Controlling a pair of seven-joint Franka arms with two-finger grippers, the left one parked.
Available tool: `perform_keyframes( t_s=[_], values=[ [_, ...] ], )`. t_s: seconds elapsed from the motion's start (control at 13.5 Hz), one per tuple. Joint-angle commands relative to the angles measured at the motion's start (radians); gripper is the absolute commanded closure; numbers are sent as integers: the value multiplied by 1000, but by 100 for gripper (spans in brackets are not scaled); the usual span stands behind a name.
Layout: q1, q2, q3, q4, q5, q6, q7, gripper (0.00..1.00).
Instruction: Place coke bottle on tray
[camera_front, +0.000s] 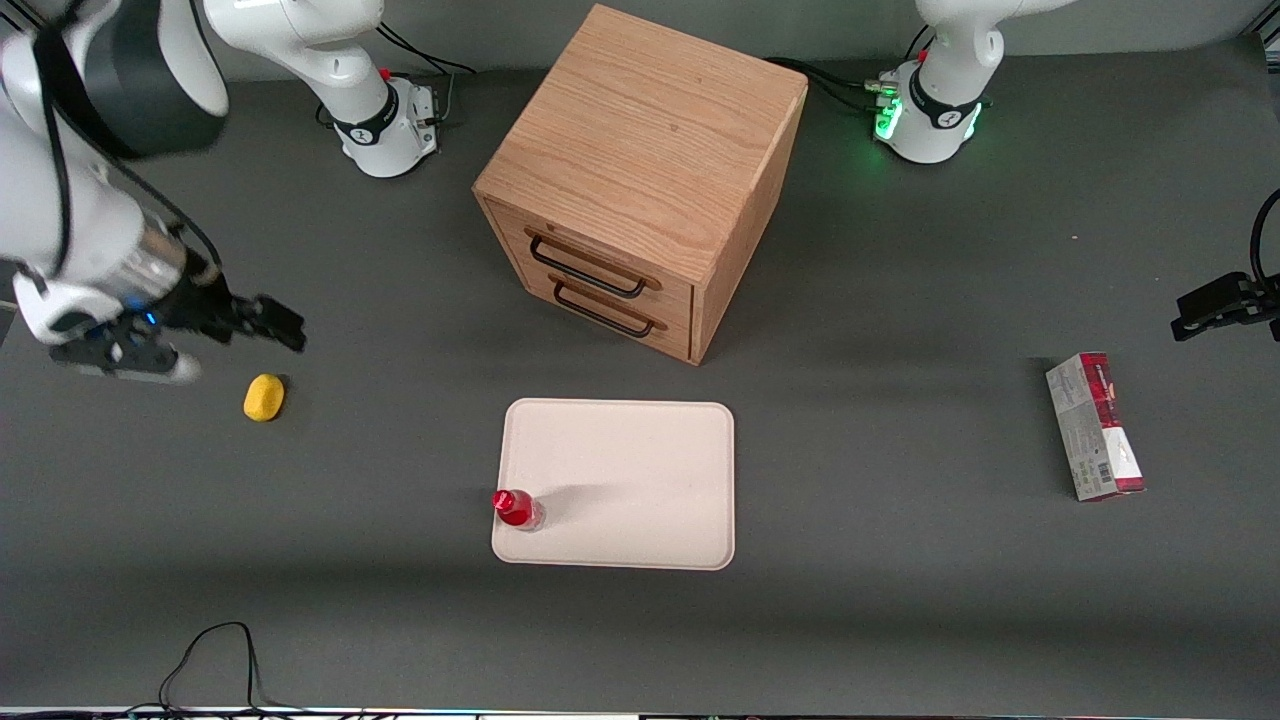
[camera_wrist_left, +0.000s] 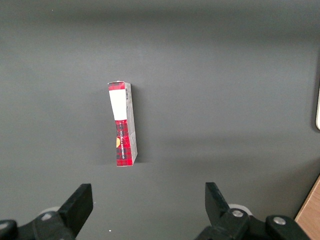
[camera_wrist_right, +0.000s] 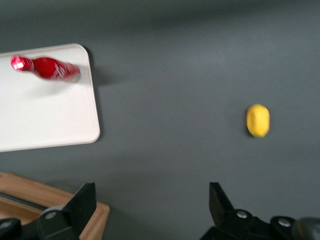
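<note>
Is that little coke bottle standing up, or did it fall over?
Standing: the coke bottle is upright on the tray, red cap on top. The open gripper is near the working arm's end.

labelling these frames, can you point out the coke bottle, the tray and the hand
coke bottle (camera_front: 518, 509), front view, on its red label
tray (camera_front: 640, 470), front view, on its bare middle
hand (camera_front: 262, 325), front view, between the fingertips, above the table near the yellow lump

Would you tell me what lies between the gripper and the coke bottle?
Only bare table: the front view shows the open gripper, the coke bottle on the tray, and the lemon off that line.
</note>
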Motion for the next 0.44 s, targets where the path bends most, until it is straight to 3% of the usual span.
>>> perform_keyframes(
  t_s=[0.0, 0.37],
  values=[
    [10, -179, -32, -157, 19, -19, -30, 0],
    [6, -141, -57, -76, 13, -76, -113, 0]
  ],
)
